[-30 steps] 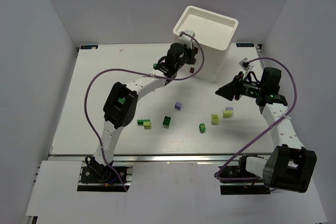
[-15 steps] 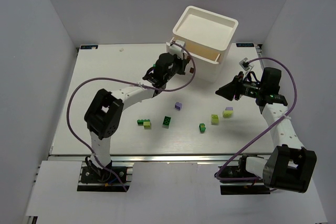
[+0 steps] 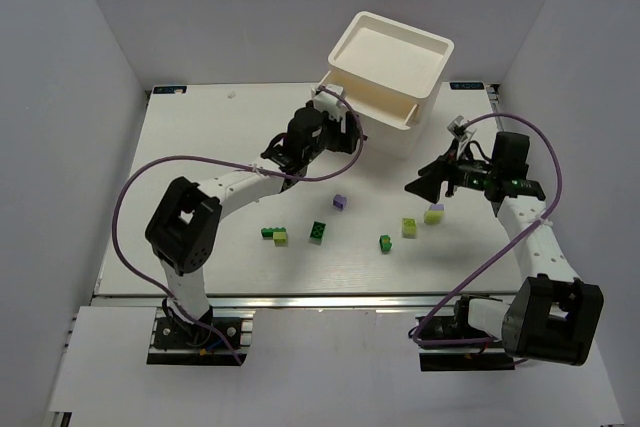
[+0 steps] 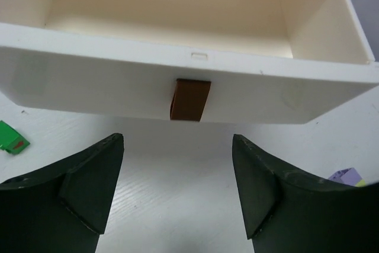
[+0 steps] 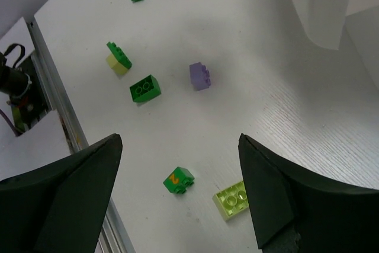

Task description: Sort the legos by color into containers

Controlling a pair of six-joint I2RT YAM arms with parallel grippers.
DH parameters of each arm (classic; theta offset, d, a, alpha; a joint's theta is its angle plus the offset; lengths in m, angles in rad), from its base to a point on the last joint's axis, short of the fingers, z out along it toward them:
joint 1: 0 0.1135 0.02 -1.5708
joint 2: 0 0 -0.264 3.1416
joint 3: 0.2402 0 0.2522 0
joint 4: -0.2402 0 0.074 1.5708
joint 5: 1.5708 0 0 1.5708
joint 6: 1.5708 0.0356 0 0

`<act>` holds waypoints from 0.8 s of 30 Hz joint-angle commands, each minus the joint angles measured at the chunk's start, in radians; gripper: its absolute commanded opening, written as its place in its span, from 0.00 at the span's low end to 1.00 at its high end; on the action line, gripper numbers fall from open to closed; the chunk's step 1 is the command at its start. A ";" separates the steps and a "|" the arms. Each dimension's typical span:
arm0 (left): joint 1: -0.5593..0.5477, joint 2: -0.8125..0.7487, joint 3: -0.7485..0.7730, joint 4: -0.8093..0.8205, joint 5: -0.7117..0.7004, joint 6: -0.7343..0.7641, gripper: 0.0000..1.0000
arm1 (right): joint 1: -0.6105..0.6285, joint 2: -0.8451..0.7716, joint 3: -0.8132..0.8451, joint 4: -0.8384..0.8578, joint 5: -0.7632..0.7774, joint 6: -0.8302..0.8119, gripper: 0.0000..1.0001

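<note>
The white container unit (image 3: 430, 97) stands at the back of the table, with one drawer (image 4: 118, 81) pulled out and nothing showing inside it. My left gripper (image 4: 176, 146) is open just in front of the drawer's brown handle (image 4: 190, 99), not touching it. My right gripper (image 5: 179, 140) hangs open above the table over a dark green lego (image 5: 178, 180) and a lime lego (image 5: 232, 199). Further off lie a purple lego (image 5: 199, 76), a dark green one (image 5: 145, 88) and a green-on-lime pair (image 5: 118, 58).
More legos are scattered mid-table: a purple-and-lime pair (image 3: 434, 214), a lime one (image 3: 409, 227) and a dark green one (image 3: 318, 232). A green brick (image 4: 12, 137) lies left of the drawer. Purple cables loop beside both arms.
The left gripper drew the drawer out toward the arms, then let go of the handle and opened. The right gripper opened wider and shifted slightly left.
</note>
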 commanded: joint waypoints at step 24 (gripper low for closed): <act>0.010 -0.694 -0.362 -0.555 -0.022 0.239 0.81 | 0.497 0.198 -0.058 -0.349 0.411 -1.054 0.89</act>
